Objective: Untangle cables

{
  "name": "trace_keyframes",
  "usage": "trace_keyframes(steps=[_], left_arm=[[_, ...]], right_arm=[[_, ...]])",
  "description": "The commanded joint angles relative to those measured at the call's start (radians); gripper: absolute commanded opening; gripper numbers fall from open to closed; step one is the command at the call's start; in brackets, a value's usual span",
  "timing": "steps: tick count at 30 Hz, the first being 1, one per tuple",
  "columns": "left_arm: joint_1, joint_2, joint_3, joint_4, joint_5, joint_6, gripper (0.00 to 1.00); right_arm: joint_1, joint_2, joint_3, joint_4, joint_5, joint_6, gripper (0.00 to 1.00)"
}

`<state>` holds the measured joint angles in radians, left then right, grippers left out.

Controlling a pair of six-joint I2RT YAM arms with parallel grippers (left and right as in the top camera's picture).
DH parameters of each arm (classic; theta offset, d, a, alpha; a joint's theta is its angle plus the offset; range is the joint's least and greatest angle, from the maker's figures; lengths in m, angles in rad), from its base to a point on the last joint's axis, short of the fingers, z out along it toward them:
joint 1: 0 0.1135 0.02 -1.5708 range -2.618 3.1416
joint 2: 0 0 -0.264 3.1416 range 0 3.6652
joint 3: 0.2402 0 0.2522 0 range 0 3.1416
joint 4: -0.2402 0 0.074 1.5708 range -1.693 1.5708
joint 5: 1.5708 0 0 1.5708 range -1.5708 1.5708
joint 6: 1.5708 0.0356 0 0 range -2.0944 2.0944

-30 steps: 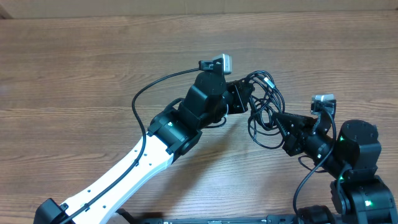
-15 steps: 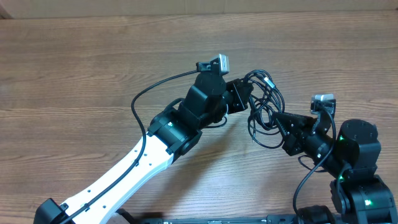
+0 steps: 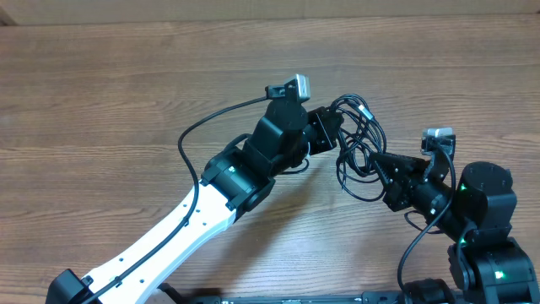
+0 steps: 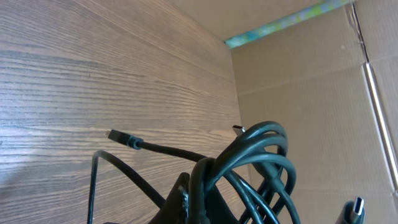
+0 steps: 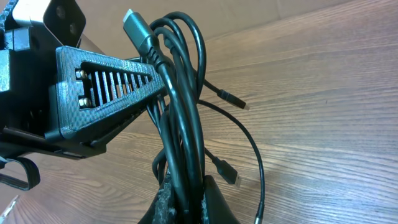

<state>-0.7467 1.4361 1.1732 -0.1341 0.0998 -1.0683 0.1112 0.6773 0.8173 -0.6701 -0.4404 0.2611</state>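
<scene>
- The cables (image 3: 359,139) form one bunch of overlapping black loops, right of the centre of the tabletop (image 3: 126,76) and roughly midway between its far and near edges.
- The wrist views show several loops crossing in one tight cluster. A few ends stick out free, among them one plug (image 4: 121,138) reaching over the wood.
- The left end effector (image 3: 336,133) is clamped on the bunch's left side.
- The right end effector (image 3: 377,159) is clamped on the bunch's near right side, so the bunch hangs between the two.
- The task looks barely begun. No cord lies apart from the others, and all the teasing out of loops and plug ends remains.
</scene>
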Motion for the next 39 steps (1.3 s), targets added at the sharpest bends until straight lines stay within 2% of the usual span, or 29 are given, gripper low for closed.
trace_keyframes(steps=[1, 5, 14, 28, 34, 39], left_arm=[[0.041, -0.024, 0.015, 0.023, -0.213, -0.059, 0.04], [0.042, -0.024, 0.015, 0.021, -0.218, -0.061, 0.05], [0.041, -0.024, 0.015, -0.022, -0.247, -0.174, 0.04], [0.041, -0.024, 0.015, -0.026, -0.260, -0.203, 0.04], [0.041, -0.024, 0.015, -0.027, -0.256, -0.286, 0.04], [0.041, -0.024, 0.015, -0.027, -0.249, -0.307, 0.04]], right_arm=[[-0.002, -0.014, 0.022, -0.019, 0.003, -0.004, 0.04], [-0.002, -0.014, 0.021, -0.020, 0.006, -0.004, 0.04], [-0.002, -0.014, 0.021, -0.020, 0.014, -0.004, 0.04], [-0.002, -0.014, 0.021, -0.021, 0.025, -0.003, 0.04], [-0.002, -0.014, 0.021, -0.023, 0.033, -0.004, 0.04], [-0.002, -0.014, 0.021, -0.026, 0.036, -0.003, 0.04]])
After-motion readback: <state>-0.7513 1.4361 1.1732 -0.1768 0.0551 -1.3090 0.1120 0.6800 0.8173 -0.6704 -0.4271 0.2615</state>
